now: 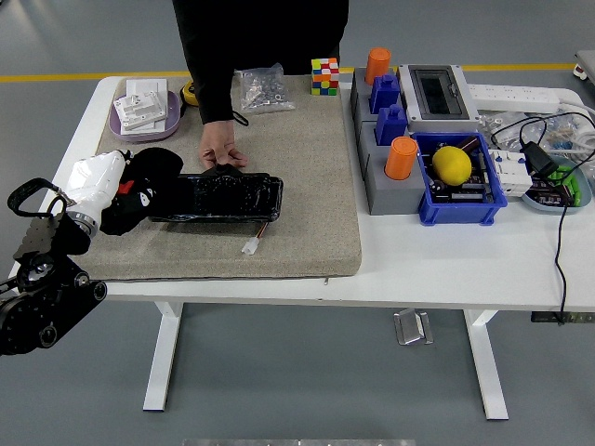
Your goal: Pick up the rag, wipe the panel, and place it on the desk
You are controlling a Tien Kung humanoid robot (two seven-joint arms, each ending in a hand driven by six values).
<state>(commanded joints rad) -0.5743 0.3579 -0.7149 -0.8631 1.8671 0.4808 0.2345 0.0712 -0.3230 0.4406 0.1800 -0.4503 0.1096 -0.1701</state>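
In the head view, your left hand [139, 193] sits at the left end of the black panel [223, 197], its dark fingers curled over the black rag [153, 172] and pressing it down there. The white wrist shell [91, 179] runs back from the hand toward the lower left, where the rest of the black arm leaves the picture.

The panel lies lengthwise on the grey felt mat [307, 167], roughly at the mat's middle-left. At the panel's far edge, a person's hand [219, 149] points down with bent fingers, fingertips touching the panel's top rim; the dark sleeve comes down from the top of the picture. Just beside the panel's near right corner you can see a small white connector [251, 246] on the mat.

Behind the panel, at the mat's far edge, lie a clear bag of metal parts [261, 89] and a Rubik's cube [323, 76]. To the far left of the panel a purple tray [144, 110] holds white plates. Well to the panel's right, off the mat, a blue bin [460, 181] holds a yellow ball [451, 164].
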